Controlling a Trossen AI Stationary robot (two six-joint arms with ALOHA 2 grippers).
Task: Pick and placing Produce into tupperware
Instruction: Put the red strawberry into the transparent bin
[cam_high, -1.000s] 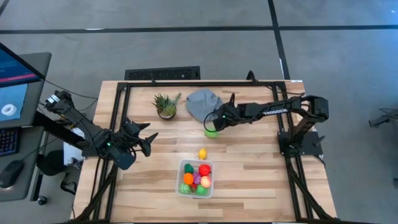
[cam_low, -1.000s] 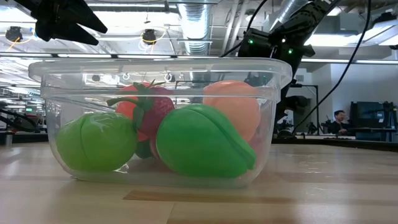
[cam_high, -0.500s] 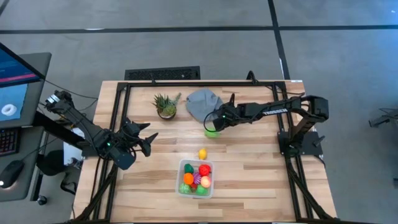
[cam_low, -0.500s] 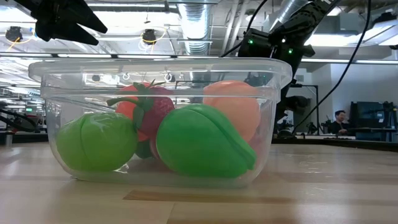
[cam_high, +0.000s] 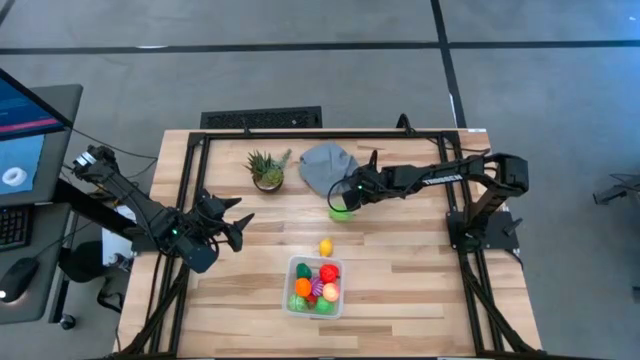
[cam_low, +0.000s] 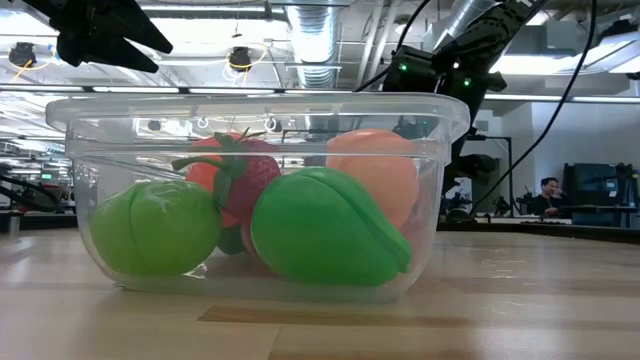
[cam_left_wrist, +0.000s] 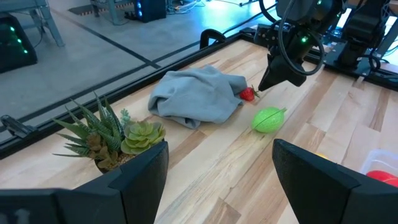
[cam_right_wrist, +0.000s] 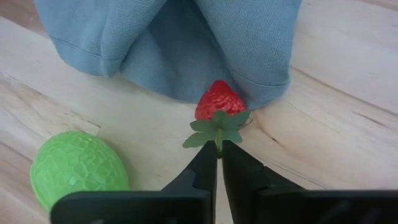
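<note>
Right by the grey cloth (cam_right_wrist: 186, 43), the strawberry (cam_right_wrist: 217, 102) is pinched at its green stem by the right gripper (cam_right_wrist: 218, 155) (fingers nearly closed); the green melon (cam_right_wrist: 78, 168) is left alongside, the tupperware (cam_high: 315, 285) well apart, the left gripper (cam_left_wrist: 217, 180) spread wide

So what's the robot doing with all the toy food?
It is packing toy produce into the clear tupperware, which already holds several pieces. The right gripper is by the grey cloth, pinching the green stem of a toy strawberry lying at the cloth's edge. A green fruit and a yellow piece still sit on the table. The left gripper waits open, off to the side.
</note>
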